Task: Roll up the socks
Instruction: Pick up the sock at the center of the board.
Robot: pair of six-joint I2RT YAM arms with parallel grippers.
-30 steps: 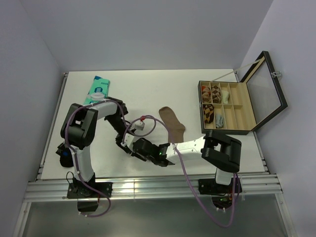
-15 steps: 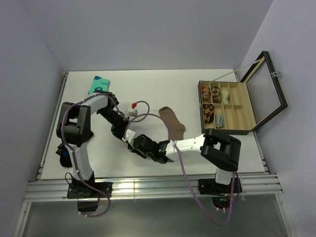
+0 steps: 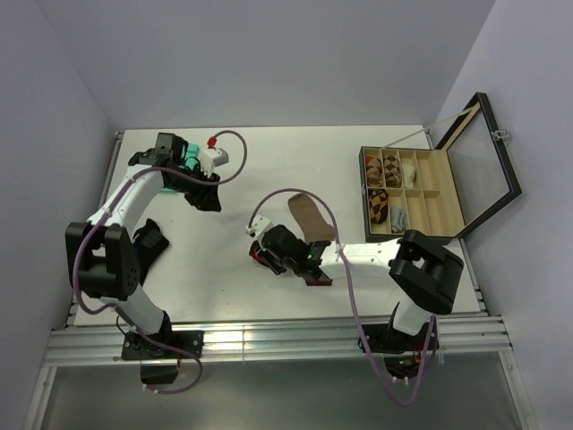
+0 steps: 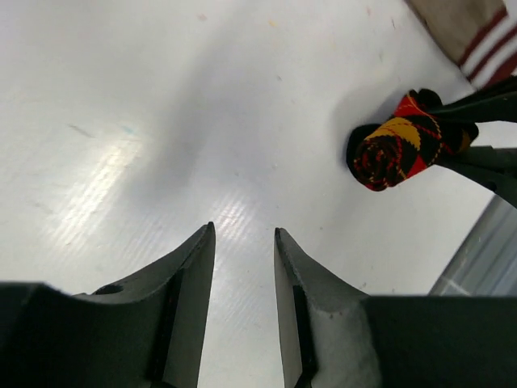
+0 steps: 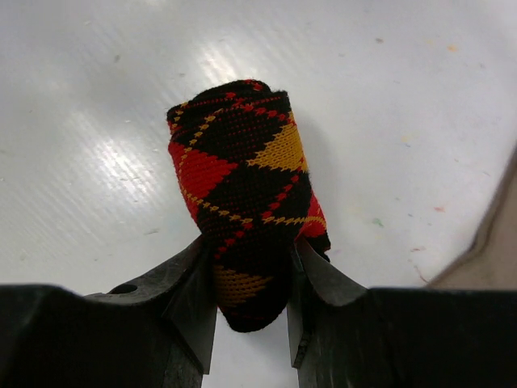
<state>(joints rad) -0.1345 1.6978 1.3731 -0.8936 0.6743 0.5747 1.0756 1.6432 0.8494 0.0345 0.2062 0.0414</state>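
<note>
Teal packet (image 3: 190, 162): far-left corner of the white table (image 3: 269, 161), mostly tucked under the left wrist, so only a bit of teal shows.
Left gripper (image 4: 242, 234): hanging over bare table by the packet, fingers just a narrow slit apart with nothing in it, well apart from the socks.
Argyle sock (image 5: 242, 178): rolled into a tight little bundle mid-table, pinched at one end.
Right gripper (image 5: 250, 267): fingers squeezed onto the argyle sock from both sides.
Tan sock (image 3: 309, 219): lying flat just right of the roll, partly hidden under the right arm, maroon striped cuff toward the near edge.
Organizer box (image 3: 430, 235): far right, glass lid (image 3: 488, 170) propped open, some compartments holding rolled socks, too small to count.
Count: three socks out on the table, one rolled, two flat; one packet; one box.
</note>
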